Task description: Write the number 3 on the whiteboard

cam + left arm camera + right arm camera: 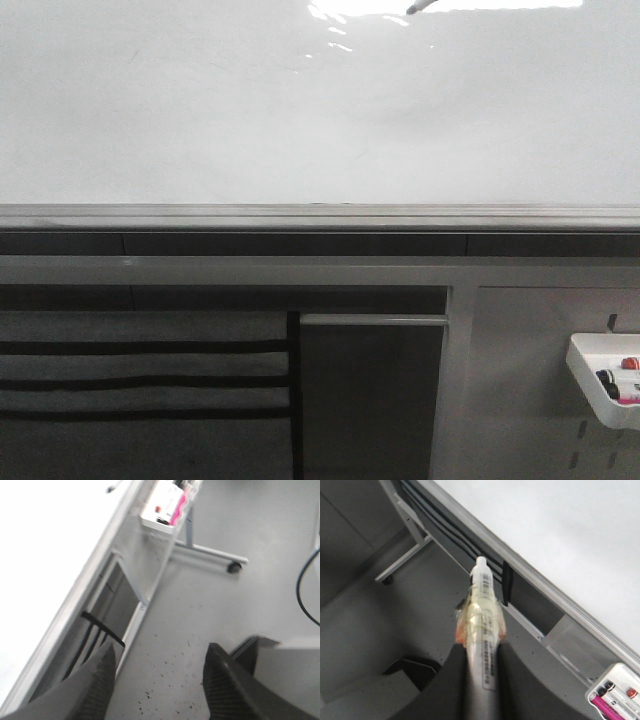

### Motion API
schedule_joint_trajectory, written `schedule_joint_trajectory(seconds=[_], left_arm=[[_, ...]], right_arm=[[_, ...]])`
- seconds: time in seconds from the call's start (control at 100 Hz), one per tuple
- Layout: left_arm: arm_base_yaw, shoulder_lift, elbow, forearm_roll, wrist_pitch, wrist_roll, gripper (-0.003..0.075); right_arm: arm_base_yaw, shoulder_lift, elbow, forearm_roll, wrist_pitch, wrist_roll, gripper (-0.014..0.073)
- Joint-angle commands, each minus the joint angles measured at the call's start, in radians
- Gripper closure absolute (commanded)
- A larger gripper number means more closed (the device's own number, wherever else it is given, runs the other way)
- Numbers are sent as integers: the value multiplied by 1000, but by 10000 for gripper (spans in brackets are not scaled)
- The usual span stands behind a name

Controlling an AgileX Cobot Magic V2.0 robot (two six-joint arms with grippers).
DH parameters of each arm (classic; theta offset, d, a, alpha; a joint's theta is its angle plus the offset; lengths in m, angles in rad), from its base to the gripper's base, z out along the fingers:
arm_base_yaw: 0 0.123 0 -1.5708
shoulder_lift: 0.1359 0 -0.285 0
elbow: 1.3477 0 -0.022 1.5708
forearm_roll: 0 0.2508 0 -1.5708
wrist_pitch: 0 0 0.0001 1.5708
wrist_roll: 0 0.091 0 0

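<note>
The whiteboard [300, 110] fills the upper half of the front view, glossy white with glare, above its grey metal ledge [320, 216]. No number 3 shows on it. My right gripper [482, 652] is shut on a white marker [482, 590] wrapped in clear yellowish tape. The marker points away from the fingers, off the whiteboard [560, 530]. A thin marker tip [418, 8] shows at the top edge of the front view. My left gripper [160, 675] is open and empty, over the grey floor beside the whiteboard [45, 545].
A white tray [603, 378] with several markers hangs on a grey perforated panel at the lower right; it also shows in the left wrist view [165, 507] and the right wrist view [616, 692]. The board's stand has a wheeled foot [233, 567].
</note>
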Motion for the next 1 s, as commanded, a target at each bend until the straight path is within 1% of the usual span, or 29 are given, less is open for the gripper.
schedule_joint_trajectory(seconds=[0.0,0.07,0.12,0.25,0.36,0.51,0.65,0.84,0.99], left_arm=[[46,-82,37,-31,-98,-54,353],[88,-131,95,-32,-155,-82,353],[115,-153,133,-32,-179,-85,353],[167,-184,194,-34,-214,-84,353],[175,-184,199,-34,-214,-84,353],[175,-182,199,-34,-214,-84,353],[175,-182,199,-34,-214,-84,353],[175,-182,199,-34,-214,-84,353],[175,-182,199,-34,-214,-84,353]], right_arm=[[-7,-71,62,-8,-170,50,632],[-7,-98,117,-8,-235,50,632],[-7,-100,148,-8,-255,50,632],[-7,-85,173,-1,-240,50,632],[-7,-53,163,23,-269,50,632],[-7,68,43,24,-163,50,632],[-7,189,-107,31,-110,53,632],[-7,314,-247,31,-101,53,632],[-7,377,-284,31,-143,53,632]])
